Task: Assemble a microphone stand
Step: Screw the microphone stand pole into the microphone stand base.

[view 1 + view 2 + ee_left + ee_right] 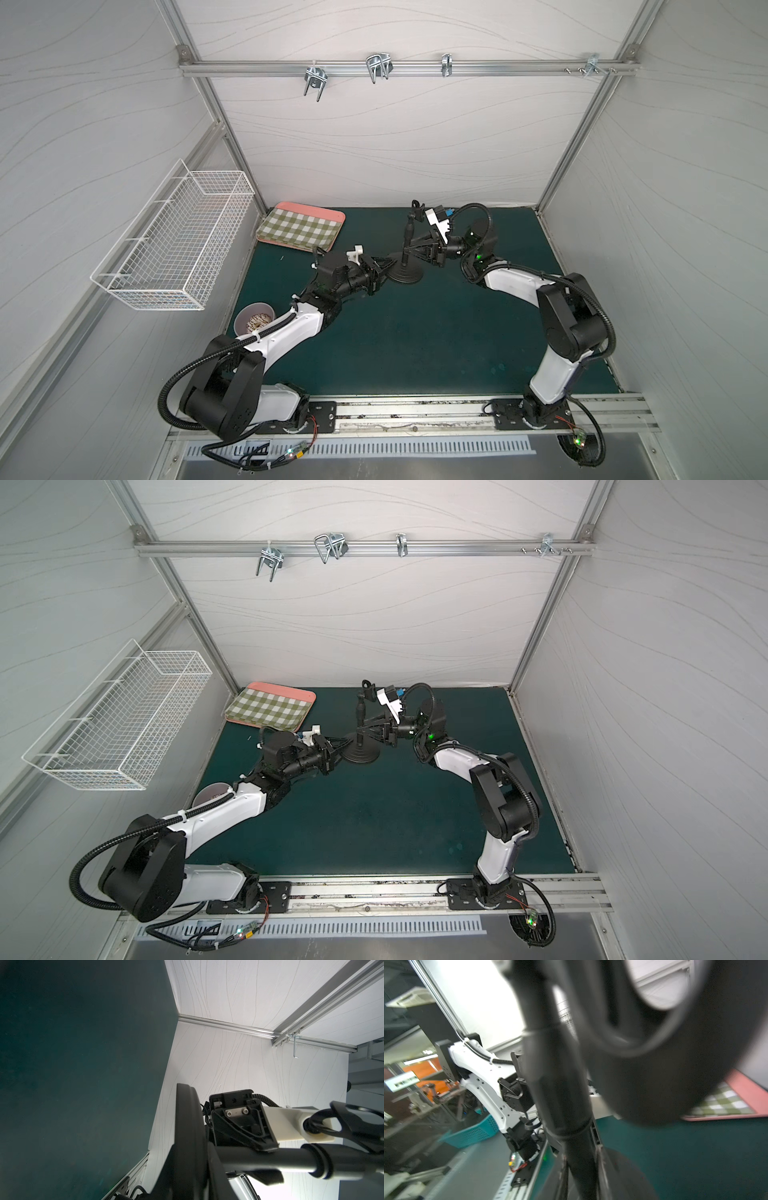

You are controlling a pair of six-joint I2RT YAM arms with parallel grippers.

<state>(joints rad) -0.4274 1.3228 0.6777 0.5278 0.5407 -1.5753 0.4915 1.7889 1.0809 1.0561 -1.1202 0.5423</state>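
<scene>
The black microphone stand is upright on the green mat in both top views. Its domed disc base (405, 275) (360, 755) carries the thin rod (409, 232) (360, 710), and the U-shaped clip (415, 206) (367, 685) is on top. My left gripper (384, 267) (338, 746) reaches in low from the left and is shut on the base's rim (187, 1126). My right gripper (410, 250) (364, 729) comes from the right and is shut on the rod (560, 1084) just above the base (623, 1172). In the left wrist view the rod (270, 1157) and clip (353, 1118) run sideways.
A green-checked pink tray (301, 226) lies at the back left of the mat. A bowl (254, 320) sits beside my left forearm. A white wire basket (174, 245) hangs on the left wall, and metal hooks (376, 68) hang from the back rail.
</scene>
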